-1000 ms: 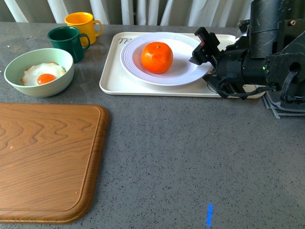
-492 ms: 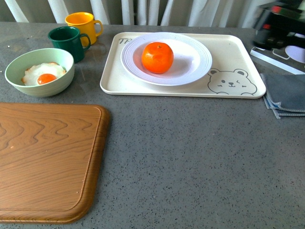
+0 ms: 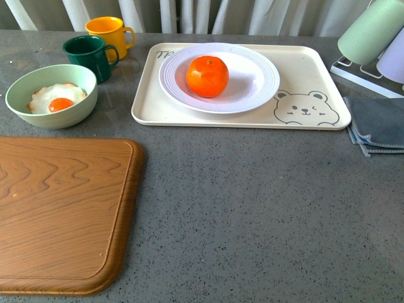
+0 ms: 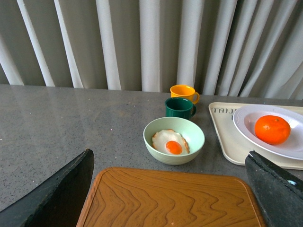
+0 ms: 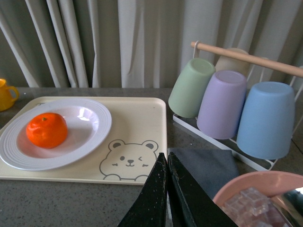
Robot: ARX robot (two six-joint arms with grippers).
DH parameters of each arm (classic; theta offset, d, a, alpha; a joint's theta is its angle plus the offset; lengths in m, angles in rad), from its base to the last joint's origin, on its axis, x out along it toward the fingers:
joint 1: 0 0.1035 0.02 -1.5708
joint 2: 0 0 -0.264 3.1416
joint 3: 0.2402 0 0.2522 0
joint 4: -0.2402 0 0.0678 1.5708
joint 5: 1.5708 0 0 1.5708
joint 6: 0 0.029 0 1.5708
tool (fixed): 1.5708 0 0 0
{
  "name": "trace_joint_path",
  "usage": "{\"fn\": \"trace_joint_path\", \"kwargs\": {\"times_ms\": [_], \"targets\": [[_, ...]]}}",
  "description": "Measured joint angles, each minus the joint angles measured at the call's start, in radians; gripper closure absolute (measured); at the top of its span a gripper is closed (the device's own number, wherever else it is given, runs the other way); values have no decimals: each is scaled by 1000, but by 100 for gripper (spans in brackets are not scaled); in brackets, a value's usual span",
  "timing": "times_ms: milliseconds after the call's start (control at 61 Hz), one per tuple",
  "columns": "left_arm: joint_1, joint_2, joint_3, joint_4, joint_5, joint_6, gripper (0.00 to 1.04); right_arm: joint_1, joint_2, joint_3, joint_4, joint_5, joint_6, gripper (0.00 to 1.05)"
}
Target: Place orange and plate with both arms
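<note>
Cutting board point(image 3: 63, 211) cut off at left edge, pink bowl point(image 5: 258, 191) partly cropped

Orange point(image 4: 272, 129) on plate point(image 4: 246, 124); left pincer point(image 4: 170, 189) spread wide.

Glossy white plate point(image 3: 252, 88), wood-grain board point(image 3: 60, 208), speckled matt tabletop point(image 3: 252, 208)

A bright orange fruit point(image 3: 207, 76) is sitting in a white ridged plate point(image 3: 260, 79), which is resting on a cream bear-printed tray point(image 3: 309, 82). A pale green bowl point(image 3: 52, 95) is lying to their left, behind a wooden cutting board point(image 3: 63, 214).
</note>
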Motion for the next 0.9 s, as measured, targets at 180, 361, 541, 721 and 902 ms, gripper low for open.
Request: {"fn": "trace_joint_path", "kwargs": {"times_ms": [180,361,541,721,902], "targets": [[0,0,0,0,0,0,9,-54,-174,-57,-119,-79,-2,103],[0,0,0,0,0,0,9,-105,-320,-88,-232,-103,-2,103],[0,0,0,0,0,0,9,-105,-483,-98,-371,-105,-2,103],[0,0,0,0,0,0,9,-105,-602,-99,-478,-105,-2,103],[0,0,0,0,0,0,9,-105,-728,-99,-597,-105,-2,103]]}}
